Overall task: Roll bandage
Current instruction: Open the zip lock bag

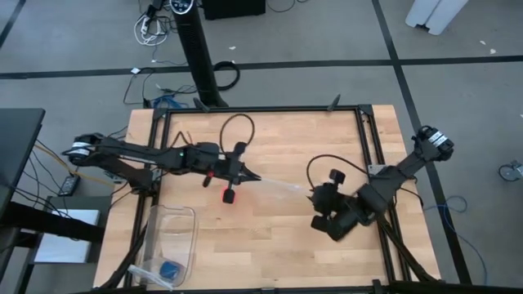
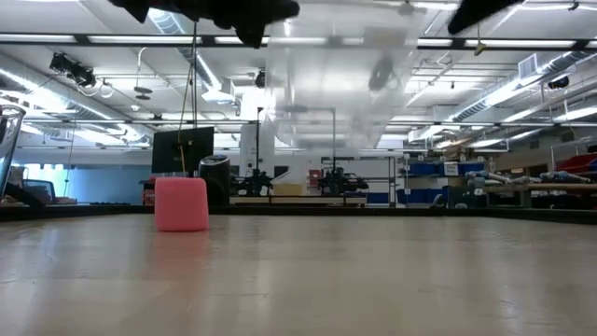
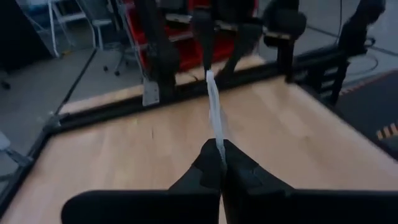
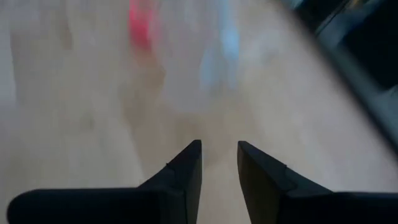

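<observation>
Left hand (image 3: pixel 221 163) pinching pale strip (image 3: pixel 214 115), pink bandage (image 1: pixel 230 194) on table (image 1: pixel 278 253)

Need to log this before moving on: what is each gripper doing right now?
Left gripper: shut on the clear strip.
Right gripper: open, holding nothing.

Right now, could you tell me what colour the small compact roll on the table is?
Bright pink-red roll, clearest in the low view.

The floor (image 1: pixel 327 33) is grey with dark lines across it. Long bright lights (image 2: pixel 84 39) run along the ceiling. Far back there are shelves (image 2: pixel 438 177) and a black desk (image 1: pixel 16 155) with wires.
</observation>
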You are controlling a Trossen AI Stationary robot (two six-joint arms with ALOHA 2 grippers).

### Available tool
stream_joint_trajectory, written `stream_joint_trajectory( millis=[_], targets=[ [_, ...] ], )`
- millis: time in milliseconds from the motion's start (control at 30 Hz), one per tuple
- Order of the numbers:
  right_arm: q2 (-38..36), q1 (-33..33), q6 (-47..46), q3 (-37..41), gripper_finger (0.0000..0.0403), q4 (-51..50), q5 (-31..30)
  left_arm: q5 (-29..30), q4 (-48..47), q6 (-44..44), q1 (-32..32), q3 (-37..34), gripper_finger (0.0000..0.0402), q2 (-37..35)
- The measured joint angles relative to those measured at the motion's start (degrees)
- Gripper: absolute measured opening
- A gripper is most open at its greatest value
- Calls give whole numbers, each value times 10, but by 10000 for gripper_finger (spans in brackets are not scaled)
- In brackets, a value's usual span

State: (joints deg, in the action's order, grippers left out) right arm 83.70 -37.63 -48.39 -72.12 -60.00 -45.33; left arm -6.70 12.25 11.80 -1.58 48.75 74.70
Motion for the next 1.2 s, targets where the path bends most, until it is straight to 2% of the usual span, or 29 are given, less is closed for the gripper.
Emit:
stream_joint_trajectory(
  millis=[100,167,333,433,733,933,1200],
  targets=[
    [1,-39,-40,0,100,26,-134,-6,-5,0,-3,0,1,-27],
    [5,-58,-51,0,100,48,-200,-7,5,1,-7,0,1,-39],
    [5,-70,-10,0,100,116,-277,-11,22,14,-17,0,1,-65],
    [5,-61,40,0,99,156,-285,-14,27,19,-21,0,1,-70],
    [3,-63,188,0,98,299,-243,-13,30,28,-23,0,1,-70],
    [-2,-86,198,0,98,309,-275,-14,34,28,-23,0,1,-79],
    [-1,-54,207,0,98,315,-281,-22,38,28,-23,0,1,-78]
  ],
)
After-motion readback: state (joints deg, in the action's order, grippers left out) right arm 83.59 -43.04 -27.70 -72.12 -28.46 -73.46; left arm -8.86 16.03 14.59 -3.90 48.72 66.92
